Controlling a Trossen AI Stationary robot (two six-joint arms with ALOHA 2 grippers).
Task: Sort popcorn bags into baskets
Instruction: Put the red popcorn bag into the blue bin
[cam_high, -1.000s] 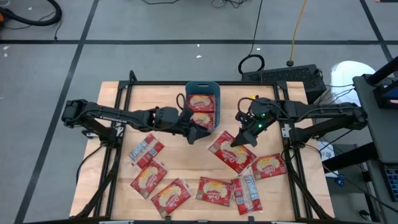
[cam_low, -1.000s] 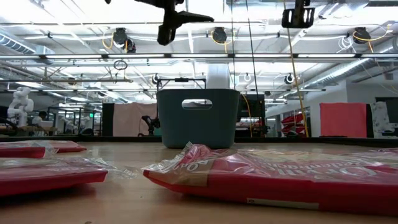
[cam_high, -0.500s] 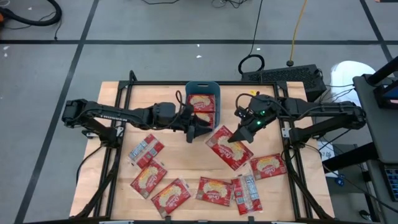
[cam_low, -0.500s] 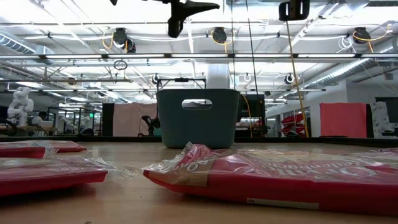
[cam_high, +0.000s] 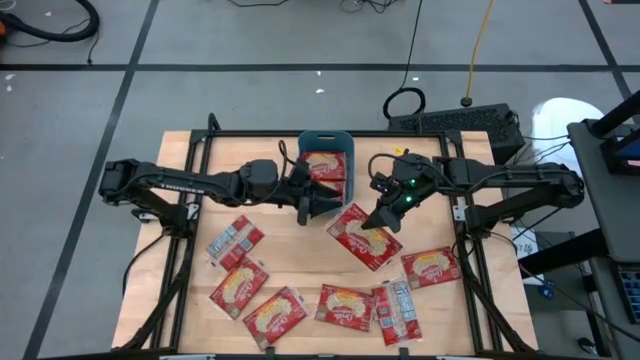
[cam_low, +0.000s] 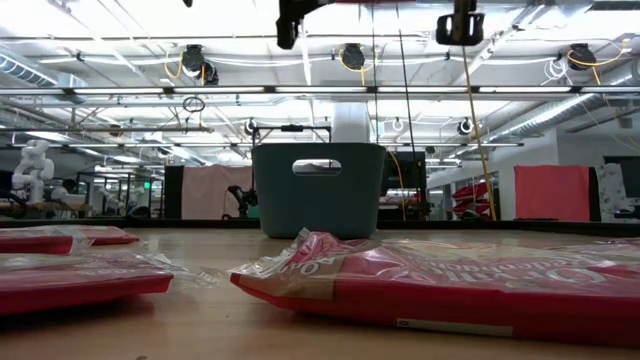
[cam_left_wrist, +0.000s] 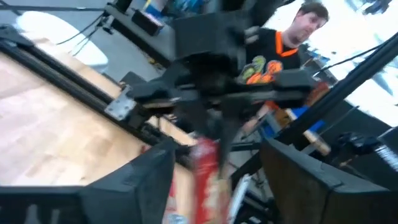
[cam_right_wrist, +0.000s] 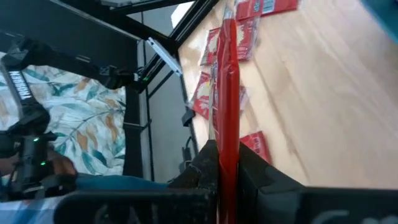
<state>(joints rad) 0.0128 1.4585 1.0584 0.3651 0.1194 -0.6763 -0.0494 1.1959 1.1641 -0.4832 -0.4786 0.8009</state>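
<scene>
1. Nearest the table's front edge, loose popcorn bags (cam_high: 344, 305) are lying flat on the wooden table (cam_high: 180, 150); one near the left (cam_high: 234, 241) is showing its silvery back. In the low view the closest bag (cam_low: 440, 285) is looking crinkled and limp.
2. Above mid-table, the right gripper (cam_high: 374, 221) is pinching a red bag (cam_high: 358, 232) by its edge and holding it clear of the table. The right wrist view is showing that bag (cam_right_wrist: 227, 81) edge-on, clamped between the fingers (cam_right_wrist: 198, 167).
3. Beside it, the left gripper (cam_high: 338, 203) is hovering with its fingers spread and nothing between them, pointing at the carried bag from just in front of the basket.
4. Farthest back, the teal basket (cam_high: 345, 142) is already holding two bags (cam_high: 324, 165).
5. Handling, as a judgement: each bag is light, thin and flexible, with a slick film skin, so it will likely sag and may slide from a shallow pinch. A sealed edge or corner looks like the best place to take hold, gripped deep enough that the film does not creep out.
6. Change over the past second: the right gripper and its bag have been moving up the high view toward the basket, and the left gripper has been edging slightly up it beside the basket. In the low view the left gripper has been rising toward the picture's top edge.
</scene>
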